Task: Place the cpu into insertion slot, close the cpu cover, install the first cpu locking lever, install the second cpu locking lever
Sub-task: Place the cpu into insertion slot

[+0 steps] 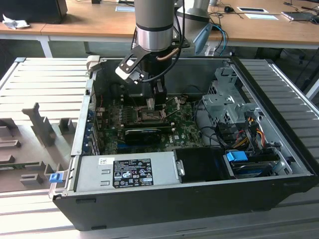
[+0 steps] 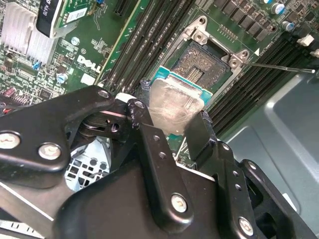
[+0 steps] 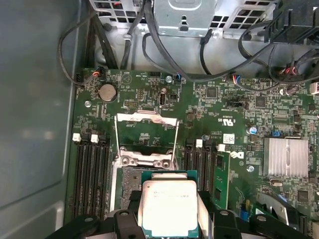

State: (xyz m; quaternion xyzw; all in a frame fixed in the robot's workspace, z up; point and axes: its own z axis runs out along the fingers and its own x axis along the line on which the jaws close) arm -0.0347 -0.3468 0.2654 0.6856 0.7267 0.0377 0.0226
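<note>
Wooden desks stand behind an open computer case. In the exterior view's upper centre the gripper hangs over the insertion slot. In the second wrist view the jaws pinch the cpu flat by opposite edges, with the slot just beyond. In the first wrist view the cpu partly hides the slot, and the cpu cover is raised behind it.

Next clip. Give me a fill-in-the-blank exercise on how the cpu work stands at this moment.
1. The gripper is shut on the ____.
2. The cpu cover stands ____, leaving the insertion slot uncovered.
3. The motherboard around the slot is ____ in colour.
Missing words: cpu; open; green.
</note>
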